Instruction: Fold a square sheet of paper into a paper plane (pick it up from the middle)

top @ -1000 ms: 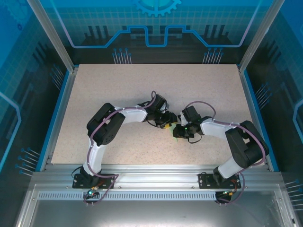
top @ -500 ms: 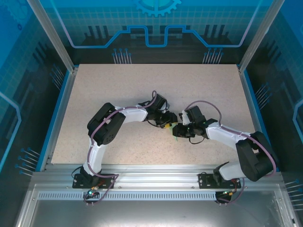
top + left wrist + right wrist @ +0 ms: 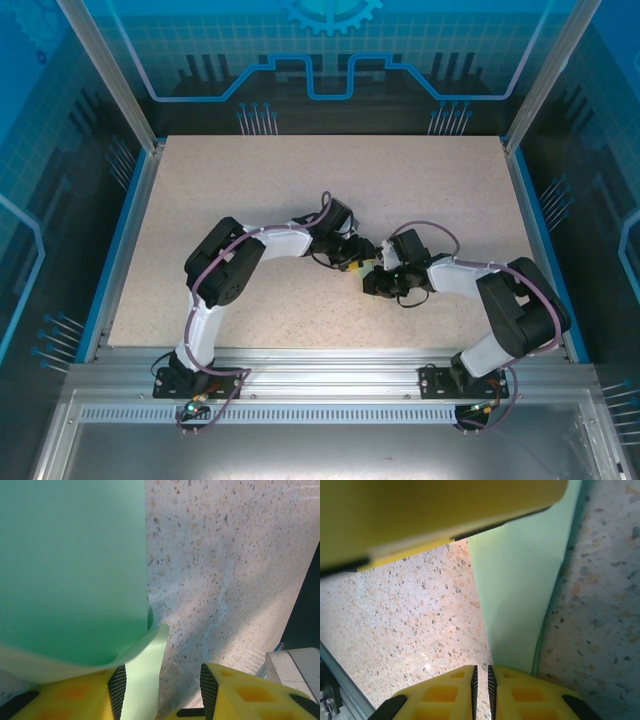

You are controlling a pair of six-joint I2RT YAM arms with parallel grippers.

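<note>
Worktop (image 3: 250,190): 1, speckled.

Arms: 2. Left arm (image 3: 225,265) and right arm (image 3: 515,305) met tip to tip near mid-worktop.

Hands: 2.
- Left hand (image 3: 162,685): fingers spread, bare worktop visible in the gap.
- Right hand (image 3: 481,672): fingers pressed almost together, leaving a hairline slit. Could not tell whether the paper's edge was nipped in it.

Sheet (image 3: 75,570): 1, mint green, partly folded.
- At the left hand it rose just ahead, curled over one finger, with a flap hanging into the gap against that finger's pad.
- At the right hand it ran straight out from the fingertips, flat on the worktop, and passed beneath a yellow finger of the other hand.

Step, judged: a late fold, flap being turned over.

Next move probably calls for one hand pinning the flat part while the other lays the flap edge to edge and then presses the crease.
</note>
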